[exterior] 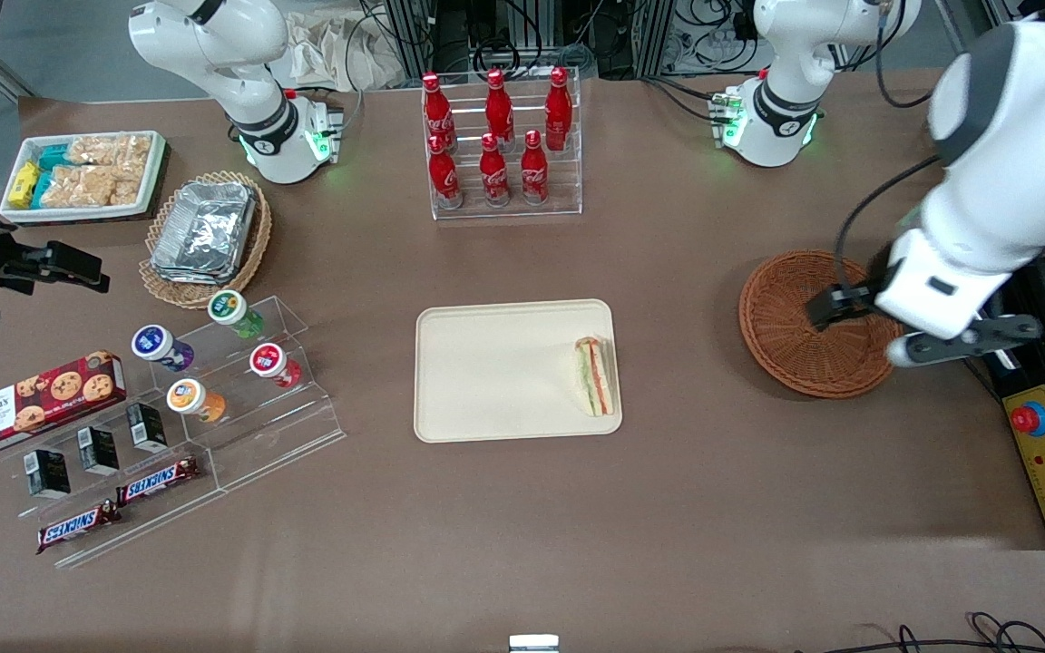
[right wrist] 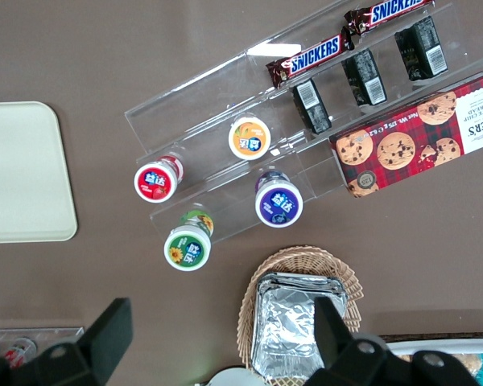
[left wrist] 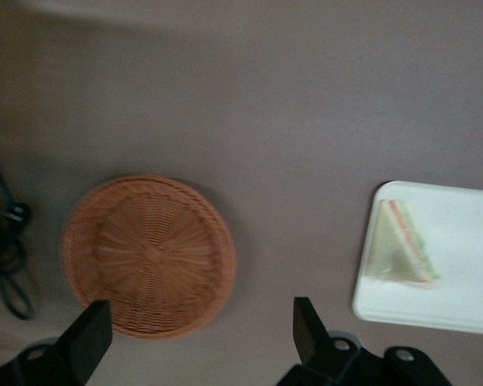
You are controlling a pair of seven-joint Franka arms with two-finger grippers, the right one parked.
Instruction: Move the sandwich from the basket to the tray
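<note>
The sandwich (exterior: 597, 376) (left wrist: 401, 253), a pale wedge with orange, red and green layers, lies on the cream tray (exterior: 495, 363) (left wrist: 459, 297), at the tray's edge toward the working arm's end. The round reddish-brown basket (exterior: 790, 336) (left wrist: 149, 253) sits beside the tray with nothing in it. My left gripper (exterior: 863, 326) (left wrist: 200, 326) hangs high over the basket's rim, open, with nothing between its fingers. One fingertip (left wrist: 92, 330) shows over the basket, the other (left wrist: 306, 322) over bare table between basket and tray.
A clear rack of red cola bottles (exterior: 504, 145) stands farther from the front camera than the tray. Toward the parked arm's end are a stepped acrylic stand (exterior: 241, 363) with cups and bars, a cookie box (exterior: 37, 404), a paler foil-tray basket (exterior: 205, 231) and a white snack bin (exterior: 83, 172). A yellow control box (exterior: 1044, 453) sits beside the basket.
</note>
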